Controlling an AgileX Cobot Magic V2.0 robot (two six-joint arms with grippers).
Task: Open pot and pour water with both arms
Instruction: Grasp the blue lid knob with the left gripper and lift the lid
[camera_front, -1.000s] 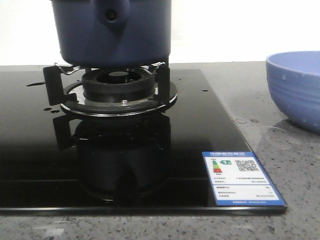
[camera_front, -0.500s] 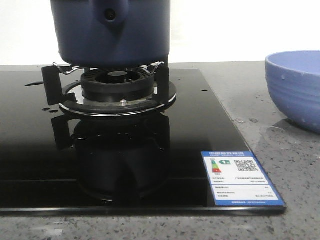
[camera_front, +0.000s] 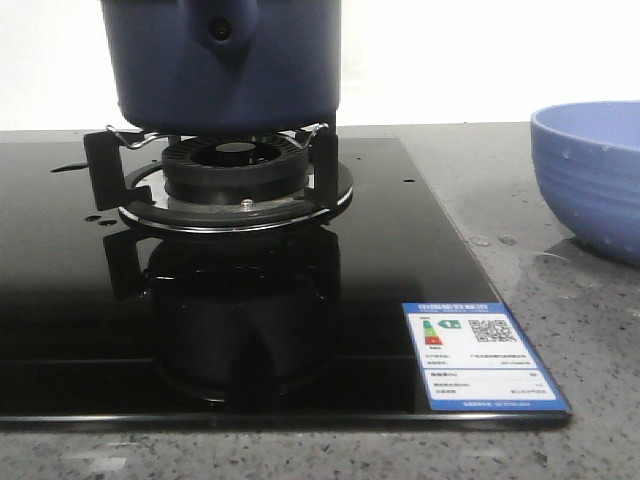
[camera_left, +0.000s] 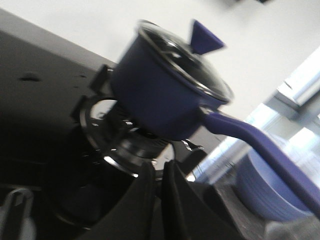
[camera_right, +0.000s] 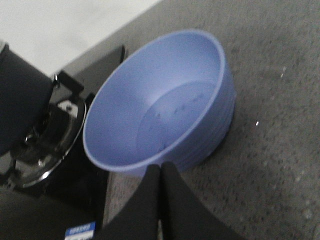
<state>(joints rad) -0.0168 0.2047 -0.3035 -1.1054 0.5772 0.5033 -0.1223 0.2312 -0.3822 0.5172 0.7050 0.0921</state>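
The dark navy pot (camera_front: 222, 62) stands on the gas burner's pan supports (camera_front: 235, 172), its handle end with a dark hole facing the front camera. In the left wrist view the pot (camera_left: 160, 97) carries a glass lid (camera_left: 187, 60) with a blue knob (camera_left: 204, 39), and its long handle (camera_left: 260, 150) sticks out. My left gripper (camera_left: 158, 167) is shut and empty, short of the burner and apart from the pot. My right gripper (camera_right: 161, 167) is shut and empty, just outside the rim of the light blue ribbed bowl (camera_right: 160, 105). Neither gripper shows in the front view.
The black glass hob (camera_front: 90, 300) carries a blue energy label (camera_front: 480, 355) at its near right corner. The bowl (camera_front: 590, 175) stands on the grey speckled counter (camera_front: 560, 280) to the right of the hob. Water drops lie on hob and counter.
The front view has shifted very slightly; pot, burner and bowl stand as before.
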